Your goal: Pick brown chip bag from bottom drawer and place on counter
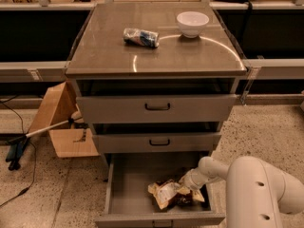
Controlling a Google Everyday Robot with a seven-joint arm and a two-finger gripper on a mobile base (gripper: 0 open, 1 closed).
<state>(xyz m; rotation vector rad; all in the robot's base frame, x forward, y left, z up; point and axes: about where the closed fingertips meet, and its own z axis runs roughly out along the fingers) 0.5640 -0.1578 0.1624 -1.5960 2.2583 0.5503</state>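
The brown chip bag (pixel 167 194) lies crumpled on the floor of the open bottom drawer (pixel 128 184), right of its middle, showing tan edges and a white panel. My gripper (pixel 186 183) reaches down into the drawer from the right and sits at the bag's right end, touching it or just above it. My white arm (pixel 256 189) fills the lower right corner. The counter (pixel 109 51) is the shiny grey-brown cabinet top above.
A blue-and-silver can (pixel 140 37) and a white bowl (pixel 192 23) sit on the counter's far half. The two upper drawers (pixel 157 108) stand slightly open. A cardboard box (pixel 61 122) and a pole with cables lie on the floor to the left.
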